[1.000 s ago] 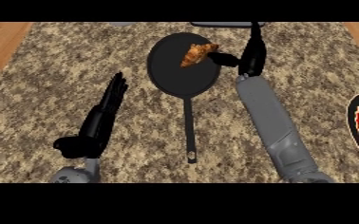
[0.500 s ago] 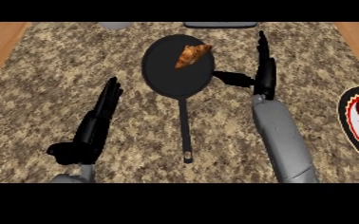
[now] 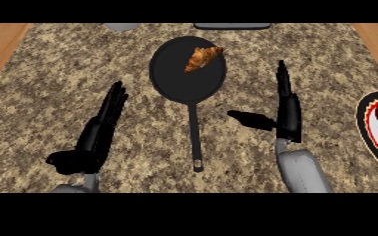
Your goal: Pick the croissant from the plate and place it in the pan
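The croissant (image 3: 203, 59) lies inside the pan (image 3: 187, 75), up against its upper right rim in the upper middle of the frame, and no hand touches it. Over the last second the right hand (image 3: 286, 111) has drawn back from the pan's right edge, where it stood close beside the pastry, down and to the right; it now shows right of centre, well apart from the pan, with fingers straight and pointing up the frame and the thumb stuck out to the left, holding nothing. That retreat, with the croissant left resting in the pan, suggests the placing is done and only the withdrawal remains. The left hand (image 3: 100, 130) rests at the lower left, fingers straight and together, thumb out, also empty. The plate (image 3: 369, 125) shows only as a sliver at the right edge, with a dark red-trimmed rim and a pale centre. The croissant is a golden-brown crescent with darker ridges, looking flaky and light. The pan is a flat, matte black round with a thin straight handle running down the frame to a small pale tip. The counter (image 3: 66, 70) is speckled brown and grey stone, with wood strips at the upper corners.
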`<state>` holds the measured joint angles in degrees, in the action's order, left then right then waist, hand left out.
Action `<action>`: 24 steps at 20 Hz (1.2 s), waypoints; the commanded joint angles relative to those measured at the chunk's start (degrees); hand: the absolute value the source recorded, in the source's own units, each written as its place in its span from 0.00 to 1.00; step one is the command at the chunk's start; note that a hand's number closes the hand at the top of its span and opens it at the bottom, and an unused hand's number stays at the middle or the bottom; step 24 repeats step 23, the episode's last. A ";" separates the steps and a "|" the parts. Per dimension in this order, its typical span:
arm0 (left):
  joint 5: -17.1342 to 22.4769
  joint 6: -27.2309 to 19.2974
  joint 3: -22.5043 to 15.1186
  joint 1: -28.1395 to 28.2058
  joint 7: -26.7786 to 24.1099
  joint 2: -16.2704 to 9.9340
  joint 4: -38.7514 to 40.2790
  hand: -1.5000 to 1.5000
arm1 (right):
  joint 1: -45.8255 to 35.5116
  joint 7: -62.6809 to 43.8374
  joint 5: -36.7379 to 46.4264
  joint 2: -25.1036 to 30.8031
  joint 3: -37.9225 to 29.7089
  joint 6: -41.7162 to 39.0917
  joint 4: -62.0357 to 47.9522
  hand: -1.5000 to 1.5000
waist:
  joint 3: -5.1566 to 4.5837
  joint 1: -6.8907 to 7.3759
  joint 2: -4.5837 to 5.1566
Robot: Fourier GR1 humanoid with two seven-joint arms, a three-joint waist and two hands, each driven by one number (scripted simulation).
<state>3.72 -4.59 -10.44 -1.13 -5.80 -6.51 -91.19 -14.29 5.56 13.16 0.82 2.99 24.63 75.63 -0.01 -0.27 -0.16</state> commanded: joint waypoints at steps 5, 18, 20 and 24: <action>-1.61 1.05 0.35 0.81 2.12 1.74 -2.37 0.50 | 10.38 -3.45 3.52 -0.78 6.25 -0.13 10.67 0.00 | 0.01 0.21 0.10; -4.23 3.38 2.01 2.26 -0.50 3.17 -0.20 0.50 | 10.25 -7.18 10.70 -0.19 5.55 -0.75 12.51 0.00 | 0.01 0.33 0.13; -3.76 3.34 2.19 1.13 1.70 3.48 -2.18 0.50 | 12.91 -3.61 10.46 0.87 4.26 0.07 11.42 0.00 | 0.01 0.29 0.13; -3.15 4.46 4.59 -0.06 -3.06 2.98 3.31 0.50 | 12.01 -9.84 17.18 -0.75 8.38 3.30 14.30 0.00 | -0.01 0.24 0.14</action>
